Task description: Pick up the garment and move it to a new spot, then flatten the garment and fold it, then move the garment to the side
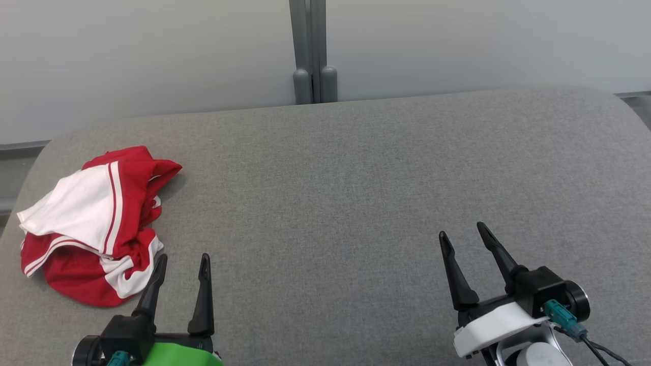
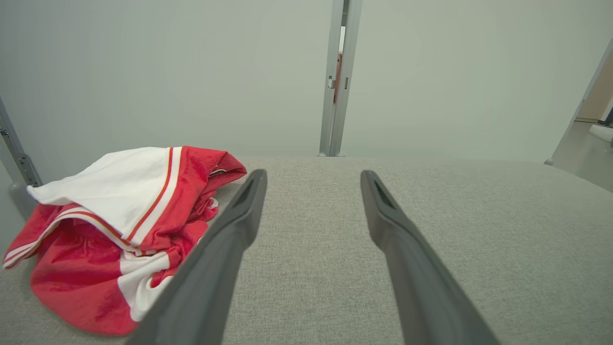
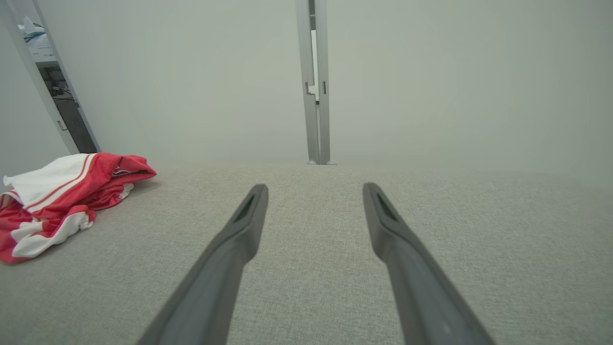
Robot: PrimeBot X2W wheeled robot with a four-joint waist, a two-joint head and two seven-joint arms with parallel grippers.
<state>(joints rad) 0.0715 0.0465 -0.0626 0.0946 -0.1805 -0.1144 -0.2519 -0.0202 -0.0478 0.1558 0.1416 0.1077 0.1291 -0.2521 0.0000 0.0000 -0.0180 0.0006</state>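
Note:
A crumpled red and white garment (image 1: 94, 223) lies bunched at the left end of the grey fabric surface (image 1: 346, 193). My left gripper (image 1: 183, 262) is open at the lower left, its fingertips just to the right of the garment's near edge and apart from it. In the left wrist view the garment (image 2: 119, 230) sits left of the left gripper (image 2: 312, 178), whose fingers hold nothing. My right gripper (image 1: 460, 230) stands open over bare fabric at the lower right, far from the garment. The right wrist view shows the garment (image 3: 62, 201) at far left and the right gripper (image 3: 314, 190) empty.
A pale wall with a grey vertical post (image 1: 313, 51) runs behind the surface. The surface's rounded far-left corner and left edge lie close to the garment. A doorway (image 3: 62, 100) opens at the left in the right wrist view.

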